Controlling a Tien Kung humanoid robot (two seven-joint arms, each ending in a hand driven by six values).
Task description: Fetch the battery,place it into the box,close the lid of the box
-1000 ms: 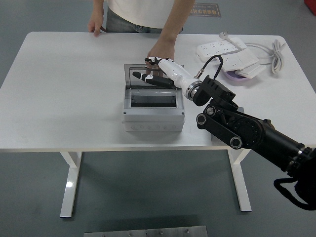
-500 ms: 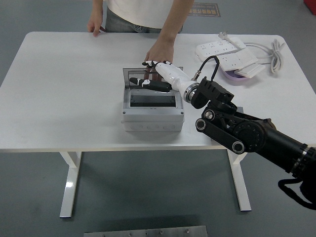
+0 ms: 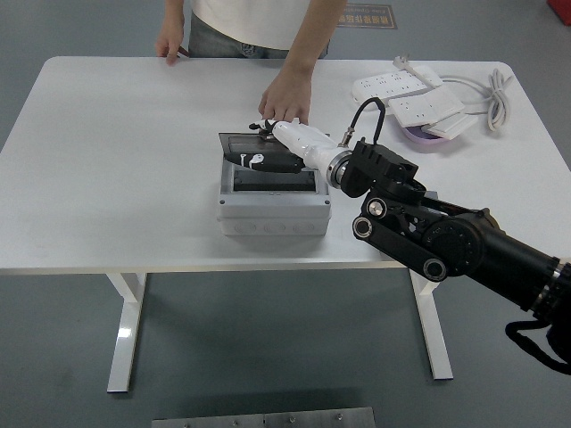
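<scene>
- Since the earlier frames, the right hand (image 3: 268, 150) has been moved left and slightly toward the near edge, and the lid (image 3: 259, 150) has been brought lower over the box (image 3: 273, 201).
- The table (image 3: 116, 169) is white; its near edge runs across the middle of the view.
- The right arm (image 3: 446, 241) is extended from the lower right corner to the centre of the table.
- A person is seen at the far side; one hand (image 3: 285, 94) is pressed on the table just behind the box, the other hand (image 3: 170, 45) is rested on the far edge.
- The box is grey and is set near the table centre, with a dark window strip along its top.
- The lid is dark and translucent, hinged at the far side of the box and tilted partly down.
- Power strips (image 3: 406, 96) and a cable (image 3: 500, 89) are laid at the far right corner.
- A purple dish (image 3: 421, 139) is partly covered by the strips.
- The right hand is laid on the lid with fingers extended; nothing is gripped.
- The battery cannot be made out; its position cannot be told.
</scene>
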